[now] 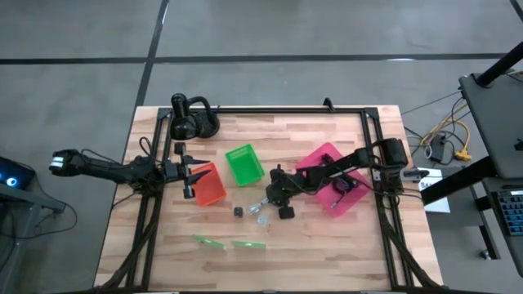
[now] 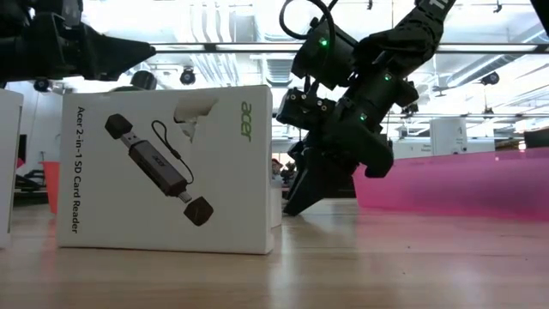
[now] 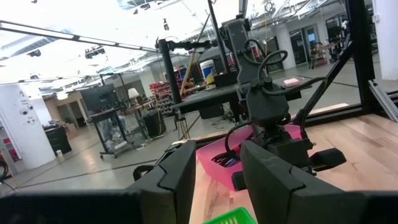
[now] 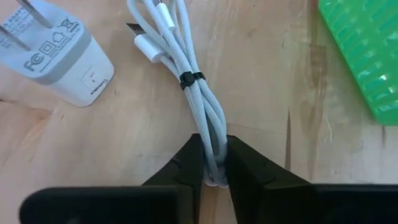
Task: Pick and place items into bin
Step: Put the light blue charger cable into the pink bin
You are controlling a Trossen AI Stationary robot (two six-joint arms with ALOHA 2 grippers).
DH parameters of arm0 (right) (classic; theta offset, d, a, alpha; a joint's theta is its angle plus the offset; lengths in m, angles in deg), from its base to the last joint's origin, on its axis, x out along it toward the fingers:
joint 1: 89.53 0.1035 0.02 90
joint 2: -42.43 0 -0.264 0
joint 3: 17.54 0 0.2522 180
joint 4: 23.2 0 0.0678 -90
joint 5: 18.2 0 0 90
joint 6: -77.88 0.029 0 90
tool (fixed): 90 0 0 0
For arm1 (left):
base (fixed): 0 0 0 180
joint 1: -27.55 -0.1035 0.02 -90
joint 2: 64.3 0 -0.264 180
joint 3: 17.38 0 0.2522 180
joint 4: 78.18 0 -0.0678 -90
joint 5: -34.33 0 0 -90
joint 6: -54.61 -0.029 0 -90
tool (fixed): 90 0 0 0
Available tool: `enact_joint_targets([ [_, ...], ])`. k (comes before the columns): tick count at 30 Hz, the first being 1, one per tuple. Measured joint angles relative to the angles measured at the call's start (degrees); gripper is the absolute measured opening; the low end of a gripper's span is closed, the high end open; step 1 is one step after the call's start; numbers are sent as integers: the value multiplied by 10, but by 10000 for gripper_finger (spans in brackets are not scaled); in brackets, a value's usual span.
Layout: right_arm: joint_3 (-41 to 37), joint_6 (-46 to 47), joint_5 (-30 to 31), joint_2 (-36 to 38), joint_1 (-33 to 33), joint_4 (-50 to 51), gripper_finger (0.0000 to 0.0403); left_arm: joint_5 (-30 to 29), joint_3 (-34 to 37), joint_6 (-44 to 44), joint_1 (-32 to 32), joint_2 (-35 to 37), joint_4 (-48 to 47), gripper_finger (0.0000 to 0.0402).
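Observation:
My right gripper (image 4: 213,155) reaches down at the table's middle (image 1: 274,198) and is shut on a white bundled cable (image 4: 196,93) bound by a black tie. A white charger plug (image 4: 56,53) lies beside the bundle on the wood. A tiny black cube (image 1: 238,211) rests on the table nearby, and two green strips (image 1: 225,242) lie nearer the front edge. The pink bin (image 1: 320,159) holds dark cables (image 1: 340,187). My left gripper (image 3: 217,180) hovers open by the orange bin (image 1: 210,186). My right gripper pinches the white cable bundle at its looped end (image 4: 214,140) between the two fingers. The fingers come slanting down from the table's right. The bundle runs on past the fingertips and lies on the table.
A green bin (image 1: 243,164) stands just beyond the cable, seen also in the right wrist view as the green bin (image 4: 367,56). A black object (image 1: 192,120) sits at the far left. A white Acer card-reader box (image 2: 167,167) fills the low view's foreground.

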Motion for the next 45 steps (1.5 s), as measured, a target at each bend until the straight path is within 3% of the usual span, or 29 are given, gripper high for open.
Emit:
enact_joint_targets([
  [27,-2,-8,54,92,0,4,38,-1,0,0,0,0,0,113],
  [34,-1,74,180,144,-2,58,38,0,0,0,0,0,0,113],
  [42,-1,166,226,213,-1,161,38,0,0,0,0,1,0,113],
  [45,-1,217,269,231,5,228,38,0,0,0,0,1,0,113],
])
